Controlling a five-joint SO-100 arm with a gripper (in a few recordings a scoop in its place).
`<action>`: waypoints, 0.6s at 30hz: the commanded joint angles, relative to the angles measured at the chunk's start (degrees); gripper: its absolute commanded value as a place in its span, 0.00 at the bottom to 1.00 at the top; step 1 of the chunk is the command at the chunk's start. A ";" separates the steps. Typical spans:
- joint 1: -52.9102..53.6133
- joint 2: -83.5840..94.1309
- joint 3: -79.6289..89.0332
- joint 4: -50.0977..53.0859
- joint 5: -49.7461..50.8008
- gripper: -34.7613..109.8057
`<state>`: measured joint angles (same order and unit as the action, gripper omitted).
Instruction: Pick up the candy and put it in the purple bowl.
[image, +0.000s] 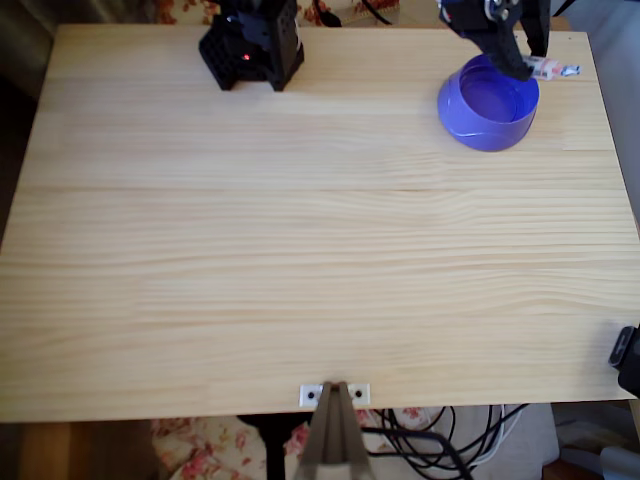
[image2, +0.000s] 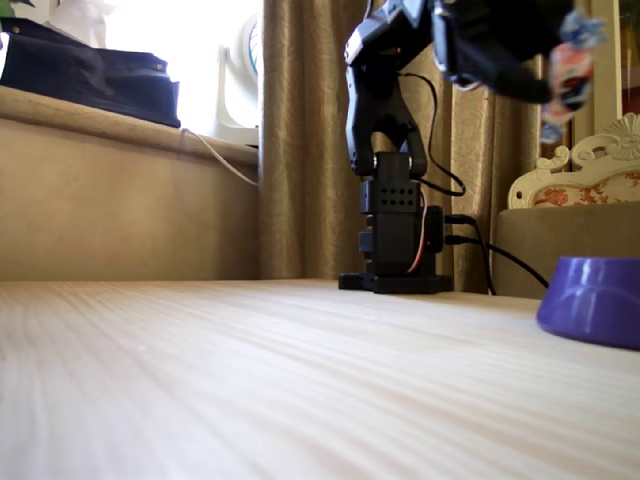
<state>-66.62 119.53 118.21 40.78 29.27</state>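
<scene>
In the overhead view the candy (image: 553, 69) is seen pinched in the closed gripper (image: 530, 66), at the one o'clock rim of the purple bowl (image: 487, 104), itself at the table's (image: 300, 260) two o'clock corner. The carry step is judged nearly done; a small shift toward seven o'clock over the bowl's hollow, then a release, is called for. In the fixed view the candy (image2: 570, 70) is held high above the bowl (image2: 592, 300); pale pine boards, curtains (image2: 300, 140) and a sunlit window (image2: 170, 50) are seen behind
</scene>
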 joint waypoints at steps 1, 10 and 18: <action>-2.11 -1.32 -1.23 -3.43 0.79 0.24; -4.66 -3.34 0.26 -5.10 1.93 0.24; -7.82 -4.57 2.37 -7.82 2.37 0.24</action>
<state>-72.60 112.94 121.46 34.98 30.76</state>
